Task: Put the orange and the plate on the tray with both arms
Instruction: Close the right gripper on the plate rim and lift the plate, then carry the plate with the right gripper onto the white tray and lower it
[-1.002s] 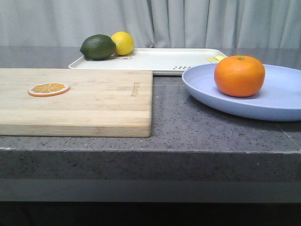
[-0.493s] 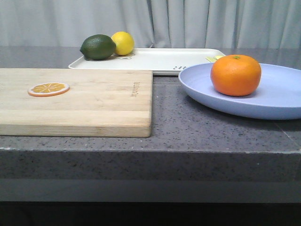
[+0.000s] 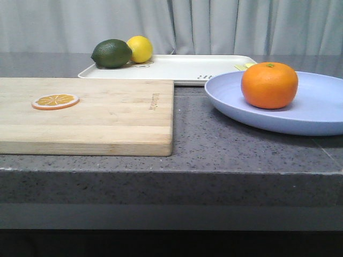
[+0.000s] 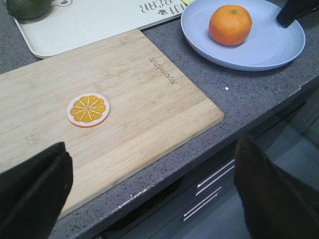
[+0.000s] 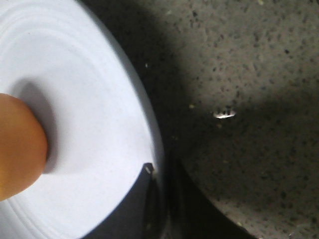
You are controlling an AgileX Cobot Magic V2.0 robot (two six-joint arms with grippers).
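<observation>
The orange [image 3: 269,85] sits on the lavender-blue plate [image 3: 321,110] at the right of the counter, in front of the cream tray [image 3: 187,67]. Both also show in the left wrist view, the orange [image 4: 230,25] on the plate [image 4: 269,47], with the tray [image 4: 99,20] beyond. In the right wrist view my right gripper [image 5: 158,173] is shut on the plate's rim [image 5: 144,129], one finger [image 5: 134,199] lying on top, the orange [image 5: 17,149] close by. My left gripper [image 4: 152,164] is open and empty above the counter's front edge.
A wooden cutting board [image 3: 107,112] with a flat orange slice [image 3: 55,100] lies at the left front. A green lime [image 3: 111,53] and a yellow lemon [image 3: 140,48] sit on the tray's far left corner. The counter's front edge [image 3: 171,171] is near.
The plate with the orange has shifted slightly to the left, held at its rim. The board, tray, lime and lemon have not moved.
</observation>
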